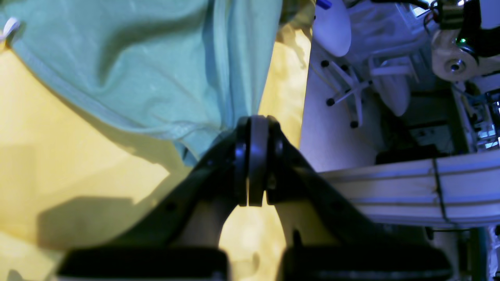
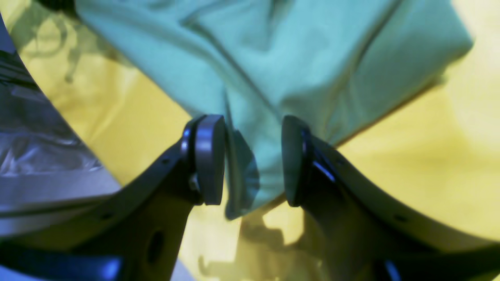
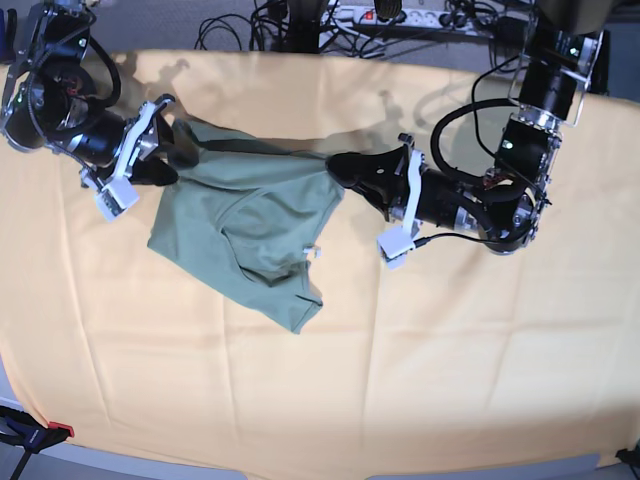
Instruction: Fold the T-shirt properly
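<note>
The sage-green T-shirt (image 3: pixel 250 220) lies crumpled on the yellow-orange cloth (image 3: pixel 450 350), stretched between both arms at its far edge. My left gripper (image 3: pixel 340 170), on the base view's right, is shut on a bunched edge of the T-shirt (image 1: pixel 156 70); its pads (image 1: pixel 256 156) press together with fabric pinched at their tips. My right gripper (image 3: pixel 180 140), on the base view's left, stands open, and a corner of the T-shirt (image 2: pixel 293 58) hangs loose between its parted pads (image 2: pixel 209 160). A small white tag (image 3: pixel 313 252) shows near the shirt's right side.
The yellow-orange cloth (image 2: pixel 410 156) covers the whole table. Cables and a power strip (image 3: pixel 400 15) run behind the far edge. A red clamp (image 3: pixel 55 430) grips the front-left corner. Beyond the table edge (image 1: pixel 410 187), an office chair base (image 1: pixel 347 89) stands on the floor.
</note>
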### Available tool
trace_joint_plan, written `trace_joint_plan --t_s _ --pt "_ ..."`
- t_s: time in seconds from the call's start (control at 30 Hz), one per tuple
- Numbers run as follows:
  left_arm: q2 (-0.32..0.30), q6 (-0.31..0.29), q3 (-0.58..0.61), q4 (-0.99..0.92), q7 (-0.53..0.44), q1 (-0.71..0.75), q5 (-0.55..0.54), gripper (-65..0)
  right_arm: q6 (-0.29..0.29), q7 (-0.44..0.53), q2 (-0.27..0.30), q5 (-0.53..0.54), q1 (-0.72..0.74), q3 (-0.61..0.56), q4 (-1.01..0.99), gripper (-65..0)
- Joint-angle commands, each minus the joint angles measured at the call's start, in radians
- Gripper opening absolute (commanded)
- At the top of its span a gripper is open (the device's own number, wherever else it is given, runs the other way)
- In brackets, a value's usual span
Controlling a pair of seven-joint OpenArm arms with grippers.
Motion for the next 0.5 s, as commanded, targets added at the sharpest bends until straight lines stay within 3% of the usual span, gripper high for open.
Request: trace_joint_plan --t_s 0.0,0.27,0.47 --pt "-0.011 -0.006 -0.008 0.017 -0.011 -0.020 -0.025 -65.0 0.005 0.022 0.012 0.021 0.016 0.004 0.017 -38.2" --pt "-0.020 0.021 -0.008 0.017 -0.011 -0.020 -0.025 -65.0 0.005 0.072 0.011 0.007 0.056 0.004 0.016 -38.2" --pt "-0.056 0.020 -0.008 0.017 -0.011 -0.020 -0.025 -65.0 0.005 0.238 0.011 -0.190 0.058 0.004 0.016 -38.2"
